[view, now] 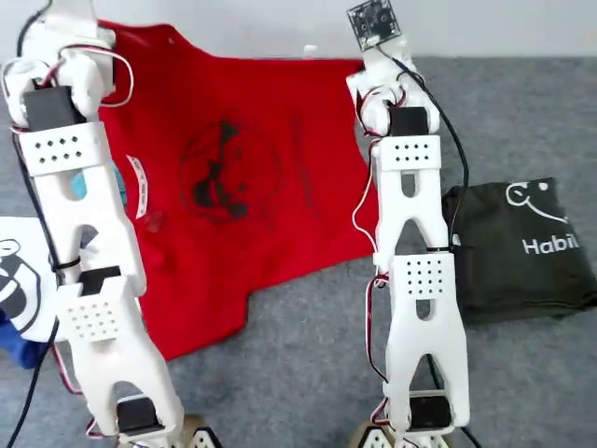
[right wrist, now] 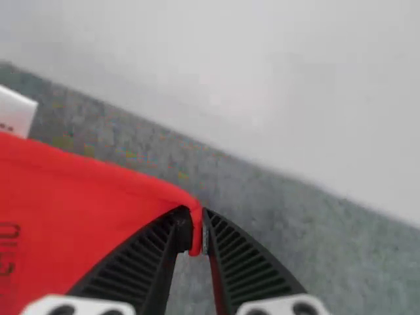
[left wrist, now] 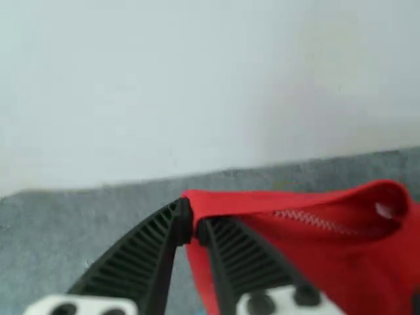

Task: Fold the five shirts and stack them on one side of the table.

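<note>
Fabric of the red shirt lies spread across the grey table, with a dark print showing at its middle and a white label strip near one side edge. The left gripper is closed tight on the far corner of the red shirt, its ribbed black fingers pinching a fold of red cloth between their tips; the cloth rises from the table at that corner, and a line of white stitching shows on it just beside the grip. The right gripper is likewise clamped shut on the red shirt's other far corner, a thin red edge caught between its fingertips. From above, the left arm stretches along one side of the red shirt and overlaps its edge, while the right arm runs along the opposite side. A folded black shirt lies beyond the right arm, apart from the red shirt. A white shirt with a dark print lies beyond the left arm, away from the red shirt, with a bit of blue cloth just beside it. A pale wall rises behind the red shirt's far edge.
</note>
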